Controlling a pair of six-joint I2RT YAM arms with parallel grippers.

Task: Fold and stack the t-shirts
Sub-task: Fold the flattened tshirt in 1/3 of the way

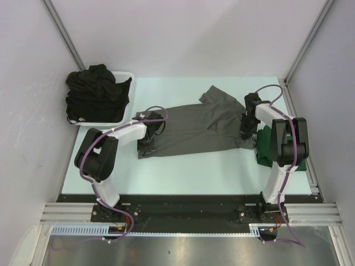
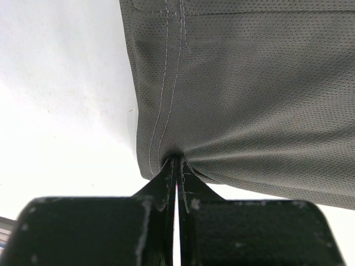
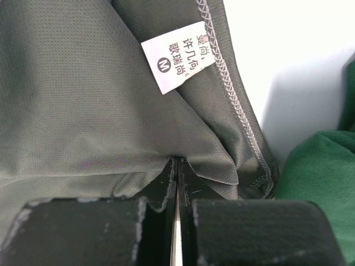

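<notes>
Across the middle of the pale table (image 1: 183, 174), a charcoal grey t-shirt (image 1: 194, 128) is spread out flat. Its stitched hem is pinched by the fully closed left gripper (image 2: 176, 162), and fabric near the white neck label (image 3: 177, 64) is pinched by the closed right gripper (image 3: 176, 162). A dark green t-shirt (image 1: 265, 148) lies just beside it, and black t-shirts (image 1: 95, 91) are heaped in a white basket (image 1: 127, 76). The thin mesh cloth is judged light and limp, so it is best gripped at seams and corners
</notes>
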